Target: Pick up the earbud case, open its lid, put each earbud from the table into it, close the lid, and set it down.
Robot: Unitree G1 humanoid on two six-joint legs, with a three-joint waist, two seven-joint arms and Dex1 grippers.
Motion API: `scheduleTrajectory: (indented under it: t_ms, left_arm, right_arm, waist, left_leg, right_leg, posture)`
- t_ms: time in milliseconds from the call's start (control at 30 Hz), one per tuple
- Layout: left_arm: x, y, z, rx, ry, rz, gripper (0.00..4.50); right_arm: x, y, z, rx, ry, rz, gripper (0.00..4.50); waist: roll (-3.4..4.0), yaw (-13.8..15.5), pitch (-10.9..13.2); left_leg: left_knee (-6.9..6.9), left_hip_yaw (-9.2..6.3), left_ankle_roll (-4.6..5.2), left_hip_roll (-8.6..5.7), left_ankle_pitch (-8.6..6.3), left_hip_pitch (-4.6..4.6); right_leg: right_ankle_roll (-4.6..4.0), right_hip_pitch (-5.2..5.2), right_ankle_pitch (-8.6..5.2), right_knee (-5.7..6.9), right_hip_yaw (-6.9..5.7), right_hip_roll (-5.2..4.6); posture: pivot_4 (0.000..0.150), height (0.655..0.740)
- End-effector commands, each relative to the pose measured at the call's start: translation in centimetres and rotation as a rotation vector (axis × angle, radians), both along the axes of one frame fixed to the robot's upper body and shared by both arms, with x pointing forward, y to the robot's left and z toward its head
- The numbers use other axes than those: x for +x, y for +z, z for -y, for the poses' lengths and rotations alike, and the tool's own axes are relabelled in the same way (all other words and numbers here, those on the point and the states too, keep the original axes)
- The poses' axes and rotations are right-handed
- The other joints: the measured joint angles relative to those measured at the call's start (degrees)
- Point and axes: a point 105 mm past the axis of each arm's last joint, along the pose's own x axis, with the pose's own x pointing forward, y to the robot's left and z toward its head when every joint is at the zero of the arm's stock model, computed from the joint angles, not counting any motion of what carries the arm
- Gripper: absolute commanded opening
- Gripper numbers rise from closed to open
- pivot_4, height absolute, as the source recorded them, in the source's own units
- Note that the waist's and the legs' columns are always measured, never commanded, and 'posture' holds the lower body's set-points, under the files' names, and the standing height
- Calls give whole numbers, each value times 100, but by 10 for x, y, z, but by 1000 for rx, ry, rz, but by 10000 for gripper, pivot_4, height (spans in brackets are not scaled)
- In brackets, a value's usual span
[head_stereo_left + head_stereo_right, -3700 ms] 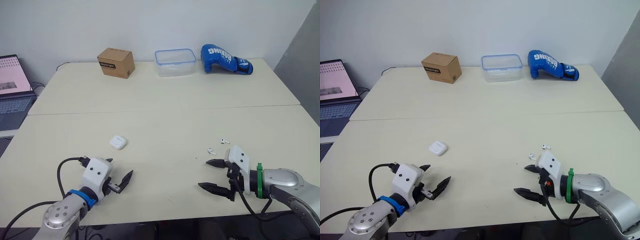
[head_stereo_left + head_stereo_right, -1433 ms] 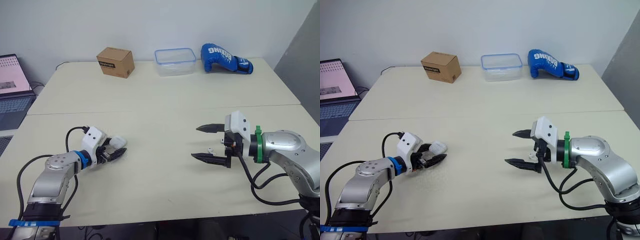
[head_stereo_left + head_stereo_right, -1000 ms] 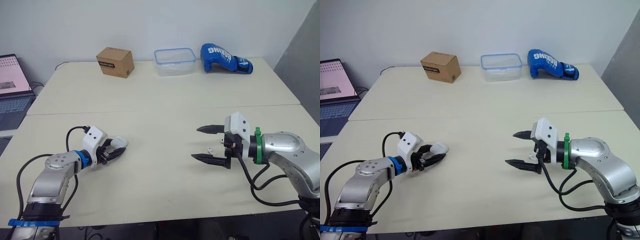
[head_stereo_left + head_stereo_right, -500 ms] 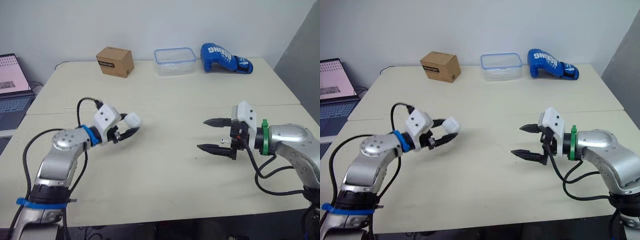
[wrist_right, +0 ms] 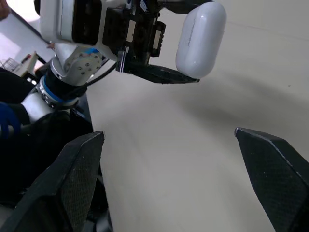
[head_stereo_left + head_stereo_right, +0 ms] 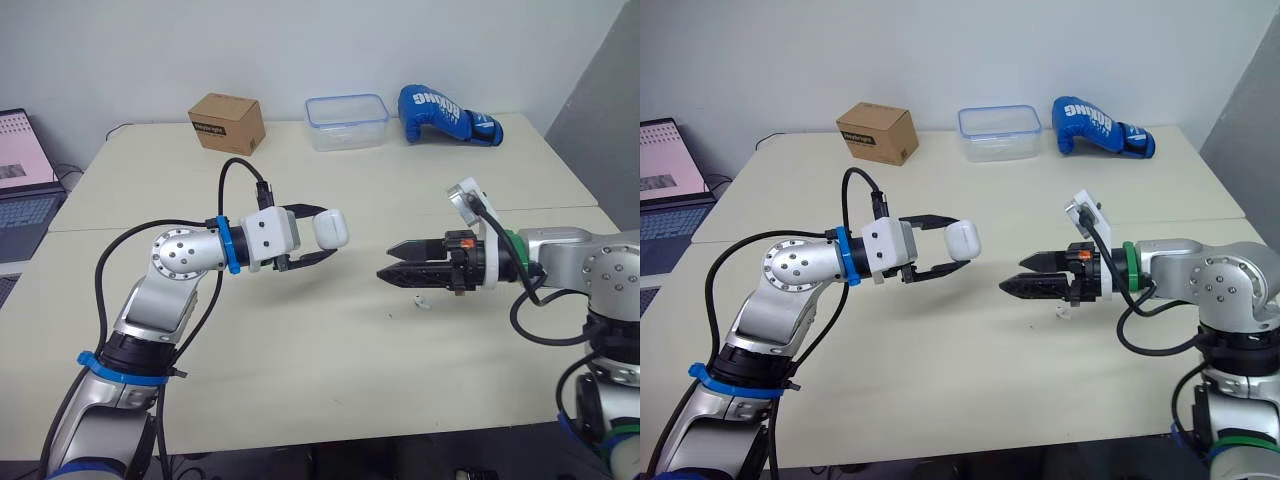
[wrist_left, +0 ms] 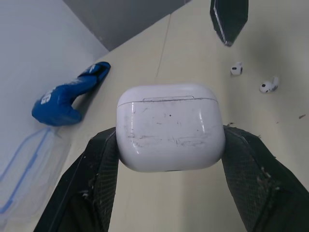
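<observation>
Above the tabletop centre, grips the case in the left pincer, lid shut, clear of the surface. At its 3 o'clock, aims the right pincer at it, fingers apart, with two earbuds lying on the tabletop under that pincer, at the case's 4 o'clock.

You can count one white earbud case, two white earbuds, one brown cardboard box, one clear plastic container with a blue rim, one blue boxing glove and one open laptop.
</observation>
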Motion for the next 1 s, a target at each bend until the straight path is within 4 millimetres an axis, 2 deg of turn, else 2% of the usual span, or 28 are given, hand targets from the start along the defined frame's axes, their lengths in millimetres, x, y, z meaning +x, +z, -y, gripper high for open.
scheduleTrajectory:
  t_ms: [33,400,700,800,867,1000]
  left_arm:
    - [-9,14,13,2,-71,87,27491]
    - [-20,21,40,-11,-144,97,27491]
    - [-20,23,43,-1,-148,98,27491]
    - [-20,24,43,0,-148,99,27491]
    - [-20,24,43,-1,-148,99,27491]
    - [-20,24,42,0,-145,100,27491]
  right_arm:
    - [6,12,-3,53,-27,-28,45000]
    - [18,20,-18,122,-61,-61,45000]
    - [13,22,-20,139,-48,-58,45000]
    - [13,23,-20,144,-52,-56,39347]
    - [13,23,-20,144,-51,-59,33199]
    - [12,22,-20,143,-46,-62,33199]
  waist:
    - [0,-8,0]
    - [1,-82,0]
    - [3,-142,-1]
    - [3,-142,-1]
    - [3,-142,-1]
    - [3,-142,-1]
  left_leg:
    - [0,3,0,-1,0,0]
    - [0,2,0,-2,0,-5]
    - [-2,4,0,-1,1,-6]
    - [-2,5,0,-1,1,-7]
    - [-2,5,0,-1,1,-7]
    - [-2,7,0,-1,1,-7]
  right_leg:
    - [0,-3,0,2,3,0]
    - [0,-12,0,8,5,0]
    - [0,-19,0,10,8,1]
    - [0,-19,0,10,9,1]
    - [0,-19,0,11,10,1]
    - [0,-22,0,12,11,1]
  posture:
    - [1500,7307]
    - [1500,7307]
    - [1500,7307]
    - [1500,7307]
    - [1500,7307]
    - [1500,7307]
